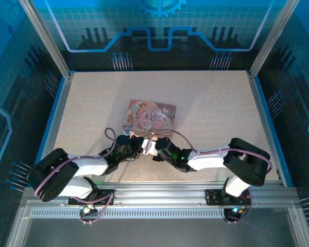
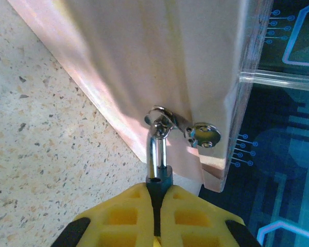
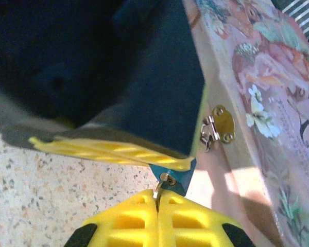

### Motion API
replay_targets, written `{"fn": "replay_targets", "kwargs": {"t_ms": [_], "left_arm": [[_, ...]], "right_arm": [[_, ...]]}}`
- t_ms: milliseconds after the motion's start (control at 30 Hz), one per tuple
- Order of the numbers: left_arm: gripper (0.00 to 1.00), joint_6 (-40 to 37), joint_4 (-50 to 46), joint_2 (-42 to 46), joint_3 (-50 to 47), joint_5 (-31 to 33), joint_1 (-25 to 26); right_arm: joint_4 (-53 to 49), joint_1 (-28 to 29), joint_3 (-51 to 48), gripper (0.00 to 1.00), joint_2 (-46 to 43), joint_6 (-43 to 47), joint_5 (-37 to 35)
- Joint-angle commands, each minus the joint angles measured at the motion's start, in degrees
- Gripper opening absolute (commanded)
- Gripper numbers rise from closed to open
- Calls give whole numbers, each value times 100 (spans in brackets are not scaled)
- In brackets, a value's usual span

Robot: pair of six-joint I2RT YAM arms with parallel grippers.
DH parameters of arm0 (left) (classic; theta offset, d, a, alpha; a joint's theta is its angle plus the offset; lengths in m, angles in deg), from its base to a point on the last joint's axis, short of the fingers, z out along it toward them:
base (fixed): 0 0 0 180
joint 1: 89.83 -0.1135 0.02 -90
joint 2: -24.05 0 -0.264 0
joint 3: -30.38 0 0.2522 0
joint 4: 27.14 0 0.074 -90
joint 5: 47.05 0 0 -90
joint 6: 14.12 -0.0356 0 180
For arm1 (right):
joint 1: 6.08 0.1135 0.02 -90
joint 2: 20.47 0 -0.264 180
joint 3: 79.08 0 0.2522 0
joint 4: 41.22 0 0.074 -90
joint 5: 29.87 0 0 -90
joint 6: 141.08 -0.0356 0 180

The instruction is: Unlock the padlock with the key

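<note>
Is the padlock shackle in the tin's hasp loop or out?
In: the silver shackle passes through the hasp loop on the tin, left wrist view.

The pink tin at mid-table bears dark script lettering on the right half of its lid; it opens with a large capital O and seems to read "Once Upon a Time", though too small to be sure; a blue gear emblem marks the far wall.
</note>
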Motion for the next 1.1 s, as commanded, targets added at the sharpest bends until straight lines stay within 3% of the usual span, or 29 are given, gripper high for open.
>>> {"fn": "replay_targets", "kwargs": {"t_ms": [0,567,900,1067], "left_arm": [[1,-134,421,-29,218,-202,119],[0,-204,528,-241,209,-162,173],[0,-231,589,-350,221,-128,201],[11,-305,545,-348,219,-88,215]], "right_arm": [[-33,19,379,0,-49,-1312,95],[517,-403,-51,0,-34,-4411,1388],[646,-511,-169,0,-8,-5109,1673],[582,-520,-217,0,71,-5191,1557]]}}
